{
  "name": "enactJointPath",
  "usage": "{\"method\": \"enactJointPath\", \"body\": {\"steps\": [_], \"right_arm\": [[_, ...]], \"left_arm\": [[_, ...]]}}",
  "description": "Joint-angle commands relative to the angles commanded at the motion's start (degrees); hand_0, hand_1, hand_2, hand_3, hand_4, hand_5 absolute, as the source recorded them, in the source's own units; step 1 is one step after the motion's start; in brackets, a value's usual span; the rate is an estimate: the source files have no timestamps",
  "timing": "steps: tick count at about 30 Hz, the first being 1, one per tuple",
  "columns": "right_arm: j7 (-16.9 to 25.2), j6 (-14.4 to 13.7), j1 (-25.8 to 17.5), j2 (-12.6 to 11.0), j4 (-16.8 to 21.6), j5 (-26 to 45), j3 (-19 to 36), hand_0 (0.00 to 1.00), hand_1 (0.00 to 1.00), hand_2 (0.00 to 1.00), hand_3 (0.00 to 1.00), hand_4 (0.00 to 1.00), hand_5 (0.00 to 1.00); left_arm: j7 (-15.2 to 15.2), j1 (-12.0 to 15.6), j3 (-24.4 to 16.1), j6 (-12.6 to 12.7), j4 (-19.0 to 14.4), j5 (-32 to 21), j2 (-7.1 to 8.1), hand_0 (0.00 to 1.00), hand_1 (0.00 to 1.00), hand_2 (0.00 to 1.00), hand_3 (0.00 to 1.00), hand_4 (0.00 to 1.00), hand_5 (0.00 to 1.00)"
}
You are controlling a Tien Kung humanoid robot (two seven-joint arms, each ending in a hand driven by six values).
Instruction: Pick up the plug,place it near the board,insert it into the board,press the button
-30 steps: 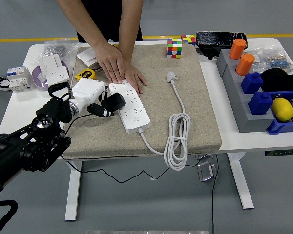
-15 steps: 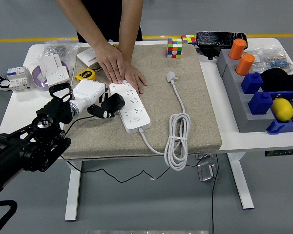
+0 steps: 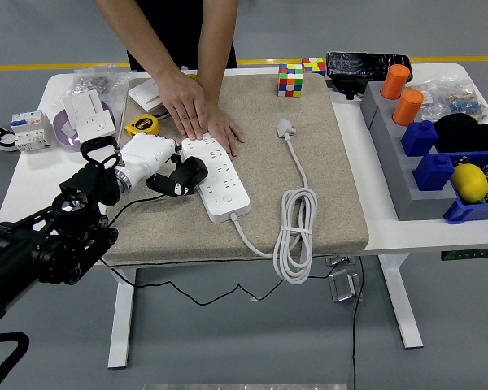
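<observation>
- Left hand [image 3: 150, 158] is reaching in from the left over the beige mat [image 3: 325, 162], fingers clenched around a black plug [image 3: 187, 175].
- The plug is sitting at the left long edge of the white power strip [image 3: 217, 179], about mid-length, touching or just beside it; can't tell whether any pins are seated.
- Its thin black cord [image 3: 146, 268] is trailing off the mat's near edge and hanging below the bench [image 3: 32, 183].
- The power strip is lying diagonally on the mat, far end up-left, near end down-right.
- The strip's own white cable [image 3: 297, 236] is running off the near end, looping in a coil at the mat's front edge and ending in a white plug [image 3: 285, 127] lying loose on the mat, well apart from the strip.
- A person at the far side is pressing both hands flat: one hand [image 3: 185, 101] on the mat at the strip's far end, the other hand [image 3: 224, 130] overlapping the strip's far corner.
- A yellow tape measure [image 3: 142, 124] is sitting just behind the robot's hand.
- Two Rubik's cubes [image 3: 291, 80] are sitting at the mat's far edge.
- Right arm isn't showing.
</observation>
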Motion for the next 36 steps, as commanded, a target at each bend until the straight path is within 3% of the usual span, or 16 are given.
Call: {"method": "enactJointPath", "body": {"steps": [21,22,27,28,33,34,36], "right_arm": [[0.1,-0.1,0.1,0.0,0.0,-0.1,0.2,0.936,0.903,0.854,0.867,0.998,0.998],[0.1,-0.1,0.1,0.0,0.1,-0.1,0.2,0.937,0.903,0.854,0.867,0.998,0.998],[0.1,-0.1,0.1,-0.1,0.0,0.1,0.0,0.937,0.903,0.854,0.867,0.998,0.998],[0.1,-0.1,0.1,-0.1,0.0,0.1,0.0,0.937,0.904,0.854,0.867,0.998,0.998],[0.1,-0.1,0.2,-0.1,0.0,0.1,0.0,0.937,0.904,0.854,0.867,0.998,0.998],[0.1,-0.1,0.2,-0.1,0.0,0.1,0.0,0.937,0.904,0.854,0.869,0.998,0.998],[0.1,-0.1,0.1,-0.1,0.0,0.1,0.0,0.937,0.904,0.854,0.869,0.998,0.998]], "left_arm": [[0.1,-0.3,0.6,1.0,0.7,1.4,-0.11,0.659,0.723,0.63,0.554,0.998,0.586],[0.1,-0.3,0.7,1.1,0.8,1.4,-0.1,0.645,0.704,0.494,0.426,0.978,0.573],[0.7,-0.2,0.9,1.7,0.6,2.7,-0.07,0.645,0.704,0.494,0.426,0.978,0.573],[0.7,-0.2,1.0,1.8,0.6,3.0,-0.09,0.619,0.654,0.413,0.303,0.652,0.548],[0.9,-0.2,1.1,1.9,0.6,3.4,-0.15,0.619,0.654,0.413,0.303,0.652,0.548],[0.9,-0.2,1.2,2.0,0.6,3.4,-0.17,0.614,0.632,0.394,0.277,0.553,0.495],[0.9,-0.3,1.3,2.3,0.7,3.4,-0.23,0.614,0.632,0.394,0.277,0.553,0.495]]}}
